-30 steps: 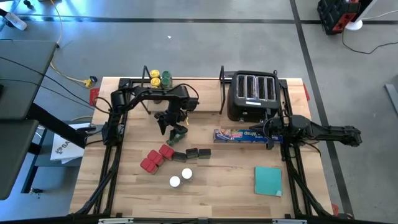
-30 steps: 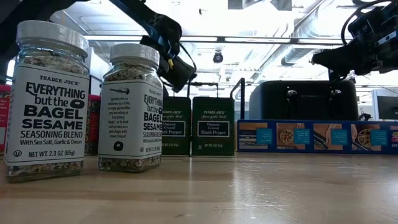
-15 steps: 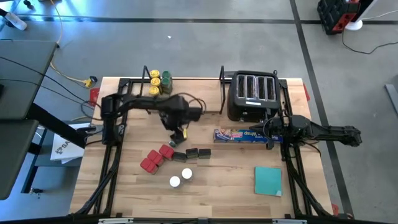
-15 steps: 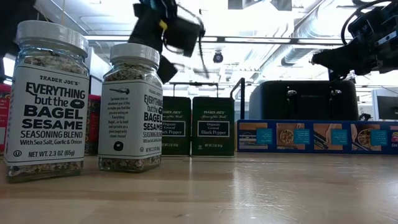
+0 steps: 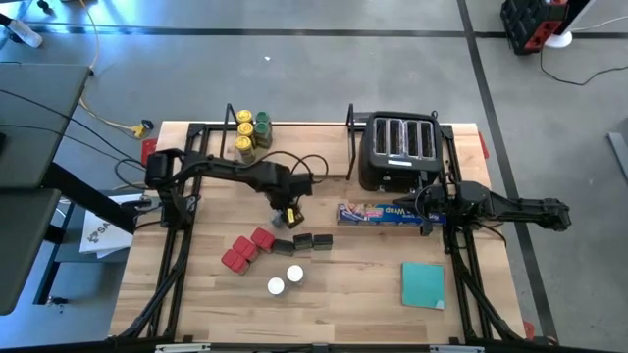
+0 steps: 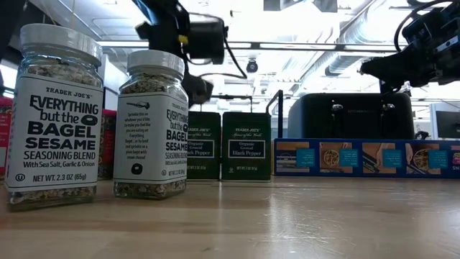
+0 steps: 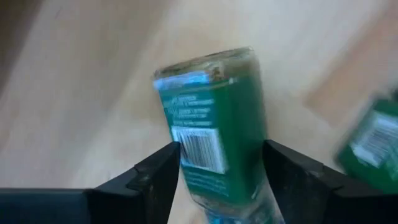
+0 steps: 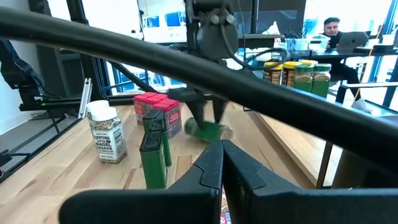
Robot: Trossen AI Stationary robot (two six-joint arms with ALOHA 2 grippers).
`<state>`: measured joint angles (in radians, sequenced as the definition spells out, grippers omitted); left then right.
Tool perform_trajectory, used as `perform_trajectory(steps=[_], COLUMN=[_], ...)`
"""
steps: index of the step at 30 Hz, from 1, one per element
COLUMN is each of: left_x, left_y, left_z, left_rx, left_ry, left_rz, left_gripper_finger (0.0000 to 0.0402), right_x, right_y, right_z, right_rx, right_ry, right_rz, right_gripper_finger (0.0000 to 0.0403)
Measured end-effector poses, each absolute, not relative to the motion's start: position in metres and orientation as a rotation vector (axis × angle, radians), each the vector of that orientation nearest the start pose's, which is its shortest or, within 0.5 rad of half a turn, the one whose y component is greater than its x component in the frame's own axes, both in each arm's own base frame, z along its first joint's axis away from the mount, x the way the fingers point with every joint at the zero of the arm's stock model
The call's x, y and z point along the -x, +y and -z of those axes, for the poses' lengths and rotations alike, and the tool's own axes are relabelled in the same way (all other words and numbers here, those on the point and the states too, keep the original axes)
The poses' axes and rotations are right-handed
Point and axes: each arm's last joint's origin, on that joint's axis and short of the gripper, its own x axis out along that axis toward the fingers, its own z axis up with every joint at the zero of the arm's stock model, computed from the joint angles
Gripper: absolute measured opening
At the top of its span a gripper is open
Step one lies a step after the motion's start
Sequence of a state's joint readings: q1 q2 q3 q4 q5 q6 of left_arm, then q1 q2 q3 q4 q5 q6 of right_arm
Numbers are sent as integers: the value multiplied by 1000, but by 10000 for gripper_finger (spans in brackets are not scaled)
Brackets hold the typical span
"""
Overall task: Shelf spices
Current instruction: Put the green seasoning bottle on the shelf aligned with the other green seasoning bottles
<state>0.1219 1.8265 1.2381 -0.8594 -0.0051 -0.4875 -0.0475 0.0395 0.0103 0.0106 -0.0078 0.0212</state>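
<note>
Left gripper (image 5: 287, 215) at mid-frame in the high view, just above the row of dark tins (image 5: 302, 242). In the left wrist view a green tin (image 7: 214, 134) is seen held between the two fingers (image 7: 158, 171), off the table, jaws part-open around it. Right gripper (image 8: 222, 163) is closed on nothing, parked right of centre over the blue box (image 5: 381, 212).

Step in hand, as judged: carrying and turning the picked-up green tin. The jaws would best stay closed on it during the carry, or it may twist out.

Shelf (image 5: 294, 152) is at upper centre, with jars (image 5: 251, 130) grouped at its left end; the rest of its floor looks free. Toaster (image 5: 400, 149) stands at its right end. Red tins (image 5: 245, 249) and white-capped jars (image 5: 286, 280) stand lower left of the grasp, close enough to be clipped on a low swing. A straight rise, then travel toward the frame's top, looks clearest.
</note>
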Motion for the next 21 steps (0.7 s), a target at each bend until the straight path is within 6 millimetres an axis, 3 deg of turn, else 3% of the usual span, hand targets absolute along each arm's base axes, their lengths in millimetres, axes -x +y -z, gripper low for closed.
perform_trajectory(steps=[6, 14, 21], left_x=[-333, -306, -267], left_y=[56, 24, 11], left_z=[-195, -208, -198], left_rx=[337, 290, 326], left_ry=[1311, 1302, 1293], left_rz=[-561, -544, -593], left_gripper_finger=[194, 198, 220], right_x=[-99, -99, -99], right_y=[-4, -5, -5], right_z=[-165, -165, -165], right_rx=[-22, -22, -22], right_ry=[18, 19, 18], right_rz=[40, 44, 43], right_gripper_finger=[0, 0, 0])
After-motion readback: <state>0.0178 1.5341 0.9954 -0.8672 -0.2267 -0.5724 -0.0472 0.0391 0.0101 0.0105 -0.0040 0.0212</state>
